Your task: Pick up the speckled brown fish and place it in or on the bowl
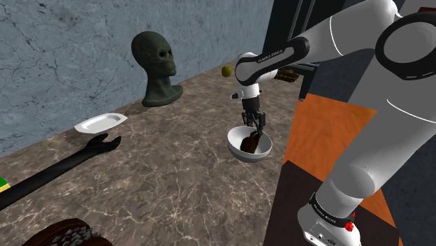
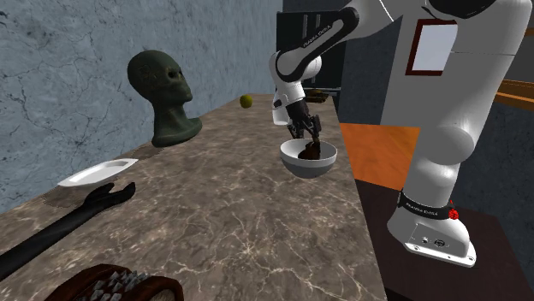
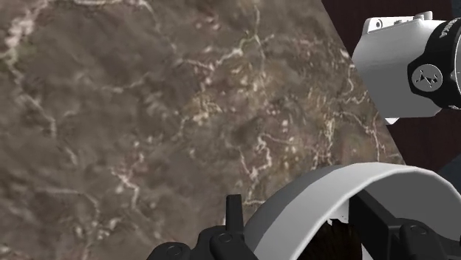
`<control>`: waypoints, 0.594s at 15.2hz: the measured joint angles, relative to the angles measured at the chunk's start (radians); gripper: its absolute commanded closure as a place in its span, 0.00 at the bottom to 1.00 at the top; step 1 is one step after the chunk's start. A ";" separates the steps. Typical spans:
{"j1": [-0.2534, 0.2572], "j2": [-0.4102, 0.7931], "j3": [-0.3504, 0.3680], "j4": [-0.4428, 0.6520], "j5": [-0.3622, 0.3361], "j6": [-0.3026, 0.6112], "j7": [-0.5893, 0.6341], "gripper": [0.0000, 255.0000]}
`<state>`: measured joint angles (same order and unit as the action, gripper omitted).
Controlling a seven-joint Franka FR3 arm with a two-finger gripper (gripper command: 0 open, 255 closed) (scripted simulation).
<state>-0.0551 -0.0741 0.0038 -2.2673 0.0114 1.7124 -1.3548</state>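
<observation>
Wrist view: pincer fingers are seen standing well apart. The speckled brown fish sits between them but is not visibly clasped, so it is judged that nothing is gripped. Fish is seen lying inside the white bowl, below the fingertips. Shoulder view: pincer is pointed down into the bowl, tips right at the fish. Bowl is set on the marbled surface, near the edge closest to the stand.

Handling, judged: fish is expected to be small, light, probably stiff and a bit smooth. It is best taken across the narrow mid-body, not by the tail. Bowl is likely light too and could be nudged if fingers are dragged against its rim.

View differences: finger gap is given by the wrist view and cannot be read from the exterior views. Bowl placement and neighbours are given by the exterior views: dark head bust, white plate, black wrench, all well apart from the bowl.
</observation>
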 measured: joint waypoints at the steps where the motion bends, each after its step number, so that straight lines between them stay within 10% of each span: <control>1: 0.000 -0.001 0.000 -0.001 0.000 0.001 0.000 1.00; 9: 0.002 -0.015 0.001 0.021 0.002 -0.041 0.001 1.00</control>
<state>-0.0533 -0.0892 0.0049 -2.2466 0.0135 1.6711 -1.3543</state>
